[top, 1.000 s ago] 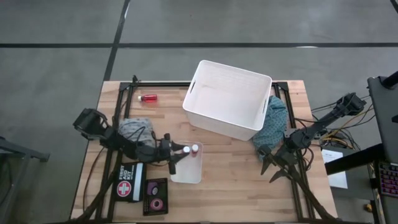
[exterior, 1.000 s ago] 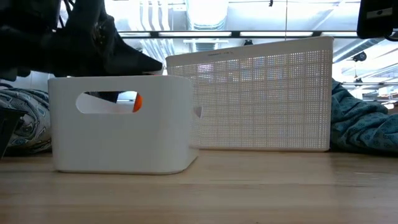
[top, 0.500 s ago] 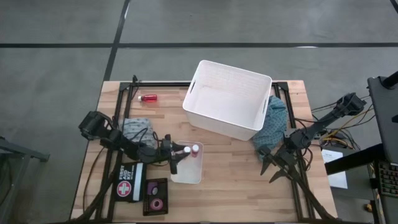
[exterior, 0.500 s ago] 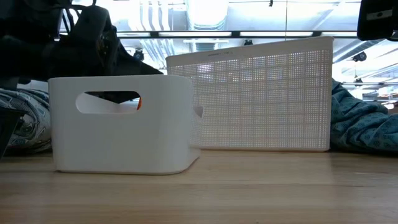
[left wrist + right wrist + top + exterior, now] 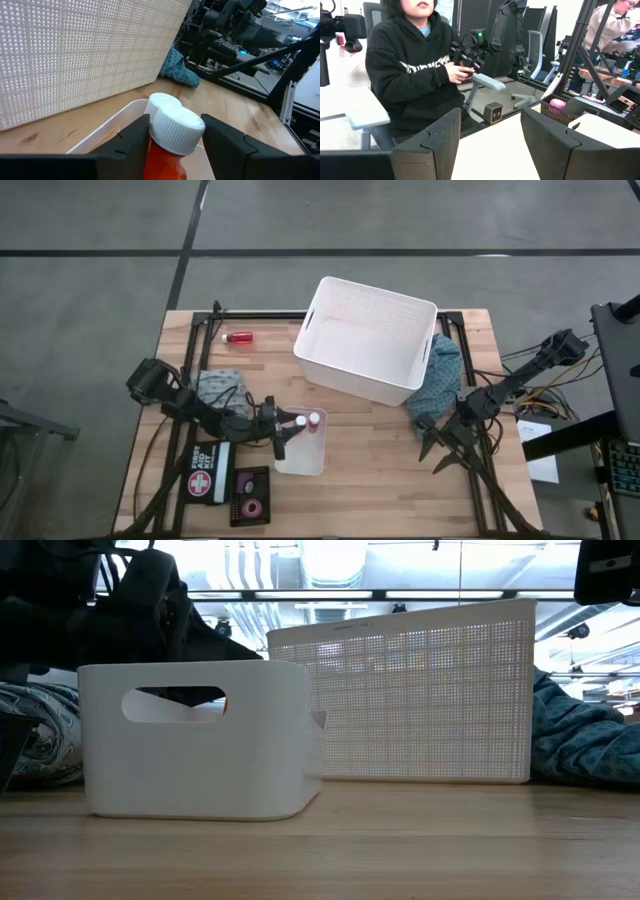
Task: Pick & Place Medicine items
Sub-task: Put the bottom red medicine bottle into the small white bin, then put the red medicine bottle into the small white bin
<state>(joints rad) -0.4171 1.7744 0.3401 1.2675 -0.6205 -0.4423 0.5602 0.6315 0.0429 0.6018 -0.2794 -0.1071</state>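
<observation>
The small red plastic bottle with a ribbed white cap [image 5: 172, 137] stands upright between my left gripper's [image 5: 283, 431] fingers [image 5: 125, 145], inside the small white rectangular bin [image 5: 300, 461]. The jaws sit close on either side of it; I cannot tell whether they still press it. A second white-capped red bottle [image 5: 313, 421] stands just behind it in the same bin, and a third red bottle [image 5: 238, 337] lies on the wooden table [image 5: 380, 470] near the far left corner. The large white perforated basket [image 5: 365, 340] rises just beyond the bin. My right gripper [image 5: 438, 448] waits with its fingers apart and empty near crumpled teal cloth [image 5: 440, 380].
</observation>
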